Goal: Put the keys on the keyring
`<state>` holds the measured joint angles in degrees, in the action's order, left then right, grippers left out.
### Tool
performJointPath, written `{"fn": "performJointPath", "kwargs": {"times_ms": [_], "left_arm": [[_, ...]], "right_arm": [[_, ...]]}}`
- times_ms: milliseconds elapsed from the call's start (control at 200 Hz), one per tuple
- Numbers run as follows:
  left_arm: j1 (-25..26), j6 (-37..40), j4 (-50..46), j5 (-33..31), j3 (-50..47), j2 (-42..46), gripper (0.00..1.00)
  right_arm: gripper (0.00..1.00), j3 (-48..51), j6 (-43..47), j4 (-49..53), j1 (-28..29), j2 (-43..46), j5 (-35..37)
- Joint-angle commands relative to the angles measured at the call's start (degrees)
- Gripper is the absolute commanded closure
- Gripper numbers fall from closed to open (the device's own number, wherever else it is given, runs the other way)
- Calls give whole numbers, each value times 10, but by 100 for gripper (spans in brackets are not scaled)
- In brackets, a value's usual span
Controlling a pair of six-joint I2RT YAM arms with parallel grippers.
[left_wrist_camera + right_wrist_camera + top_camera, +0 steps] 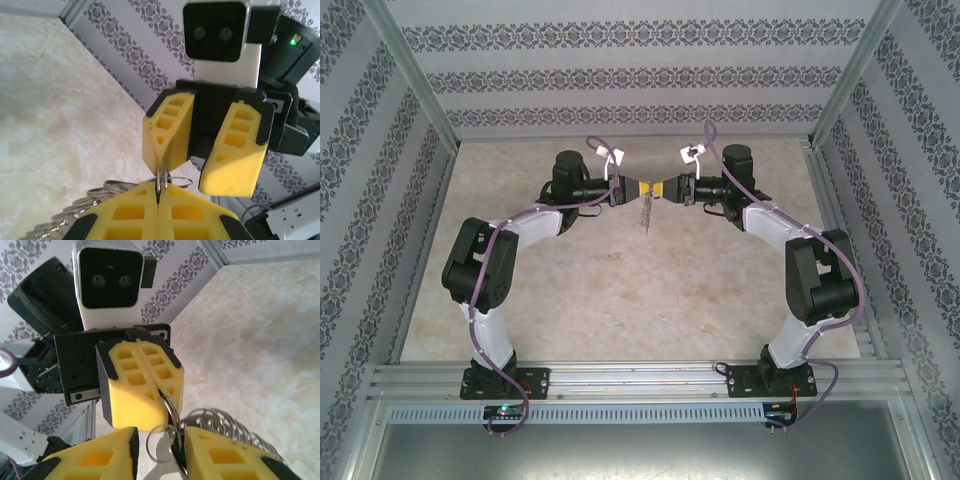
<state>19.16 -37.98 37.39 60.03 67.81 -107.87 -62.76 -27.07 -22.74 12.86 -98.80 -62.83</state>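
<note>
- Arms stood bolted at the near edge of the table (620,300) and met in mid-air over its far half.
- Left gripper (158,196) was fully closed on the keyring (161,179). Its thin wire rings stood on edge out of the fingertips, pointing straight at the other arm.
- Chain (647,212) hung down from the meeting point.
- Right gripper (195,177) faced it nose to nose, jaws partly apart and clamped on nothing.
- Rings lay off-centre in that gap, touching the tip of one finger (167,135).
- Key (162,465) seemed to be the flat silvery piece dangling among the rings, though the cluster was too crowded to be sure.
- Closing cleanly would likely need the right gripper shifted sideways until the rings sat midway.
</note>
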Motion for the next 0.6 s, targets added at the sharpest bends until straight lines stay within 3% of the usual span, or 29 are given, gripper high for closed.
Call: {"fn": "performJointPath", "kwargs": {"times_ms": [0,425,595], "left_arm": [[1,-42,95,-25,-6,33,100],[1,-82,141,-8,-9,33,100],[1,-85,145,-8,-9,34,100]], "right_arm": [[63,27,-47,-85,-5,28,-2],[68,54,-132,-221,-6,6,-1],[94,52,-171,-273,-6,-15,-7]]}}
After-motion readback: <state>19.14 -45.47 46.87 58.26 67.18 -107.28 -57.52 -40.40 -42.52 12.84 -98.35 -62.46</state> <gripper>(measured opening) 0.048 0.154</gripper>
